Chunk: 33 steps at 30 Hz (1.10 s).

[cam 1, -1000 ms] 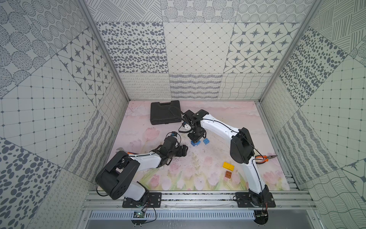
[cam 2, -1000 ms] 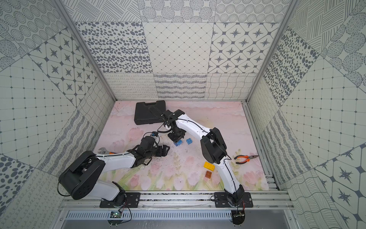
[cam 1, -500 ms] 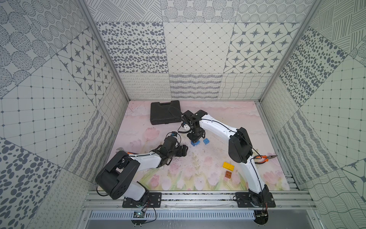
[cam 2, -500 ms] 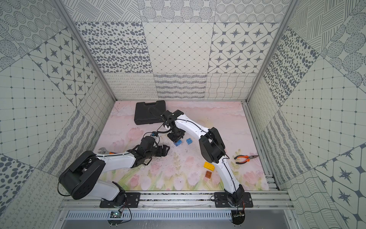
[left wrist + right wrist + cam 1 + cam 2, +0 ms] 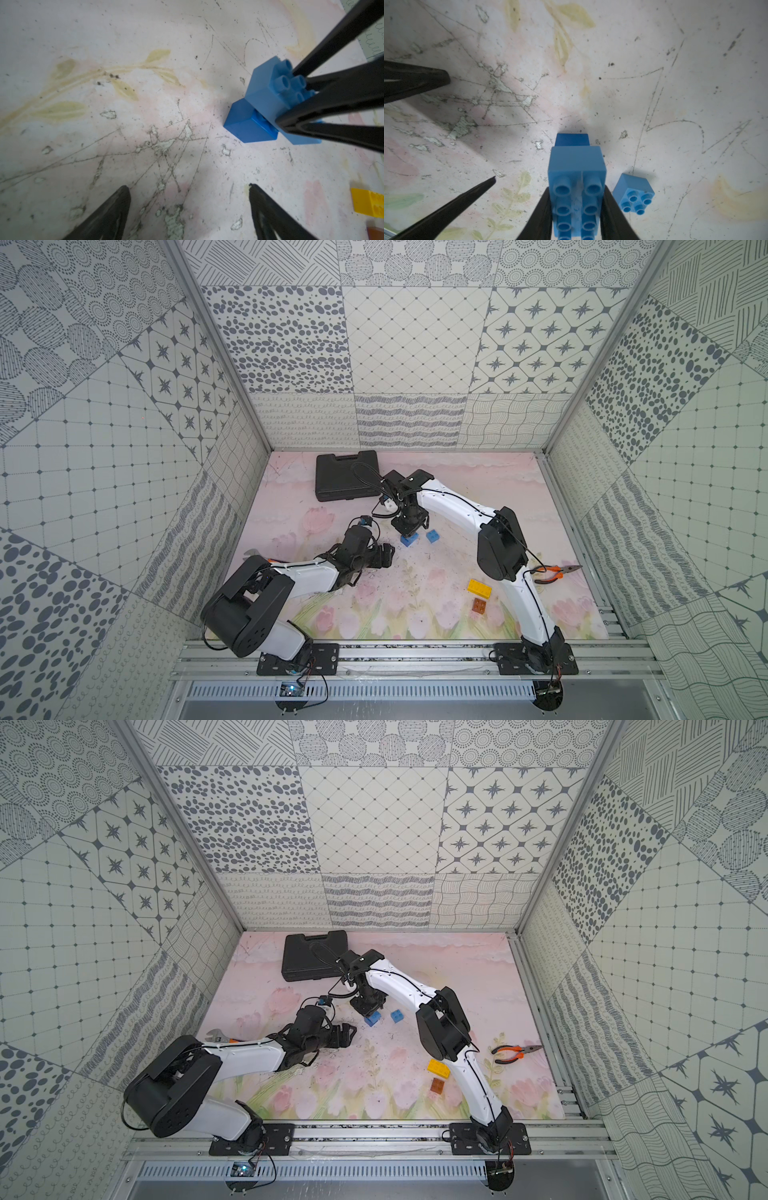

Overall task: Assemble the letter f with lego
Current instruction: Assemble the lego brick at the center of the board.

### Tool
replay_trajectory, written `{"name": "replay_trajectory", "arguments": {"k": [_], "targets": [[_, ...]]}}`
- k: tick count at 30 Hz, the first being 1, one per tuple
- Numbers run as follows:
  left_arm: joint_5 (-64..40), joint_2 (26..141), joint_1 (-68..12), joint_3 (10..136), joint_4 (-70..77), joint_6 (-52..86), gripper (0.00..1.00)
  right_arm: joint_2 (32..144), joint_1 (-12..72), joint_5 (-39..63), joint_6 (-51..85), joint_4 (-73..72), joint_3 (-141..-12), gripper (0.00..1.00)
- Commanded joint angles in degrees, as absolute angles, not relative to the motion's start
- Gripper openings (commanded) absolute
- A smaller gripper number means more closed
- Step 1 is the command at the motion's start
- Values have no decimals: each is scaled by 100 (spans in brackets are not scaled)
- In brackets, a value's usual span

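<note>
Right hand (image 5: 577, 199) is clamped on the long sides of the light blue brick (image 5: 577, 166), studs up, low in the middle of the right wrist view. The next move turns on one relation. The dark blue brick (image 5: 572, 139) lies under the far end of the held brick and pokes out just beyond it, so the held brick's long axis points straight at it and only one end overlaps. At the right of the left wrist view you can see a thin dark gap between the two, so treat the joint as not pressed home; a straight push down looks right.

Your right arm comes in from the right of a top view, elbow high, wrist aimed down at the bench (image 5: 457, 497). Left hand (image 5: 187, 187) hangs empty with fingers apart, just lower left of the bricks in both top views. The small light blue brick (image 5: 432, 536) sits just right of the pair. The yellow brick (image 5: 479, 588) and brown brick (image 5: 479, 605) lie close together at lower right.
</note>
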State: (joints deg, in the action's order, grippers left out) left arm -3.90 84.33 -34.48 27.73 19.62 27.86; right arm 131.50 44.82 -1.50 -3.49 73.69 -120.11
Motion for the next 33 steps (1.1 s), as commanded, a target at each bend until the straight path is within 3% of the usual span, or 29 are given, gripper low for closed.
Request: {"name": "replay_trajectory", "arguments": {"k": [1,33], "targets": [[-368,8481,-3463,2813,1872,2733,90,13290,4486,-86,-420,7476,-12155,27],[-387,8521,-3467,2829,1890,2717,90,13486,4495,-20,-311,7495,-11826,27]]}}
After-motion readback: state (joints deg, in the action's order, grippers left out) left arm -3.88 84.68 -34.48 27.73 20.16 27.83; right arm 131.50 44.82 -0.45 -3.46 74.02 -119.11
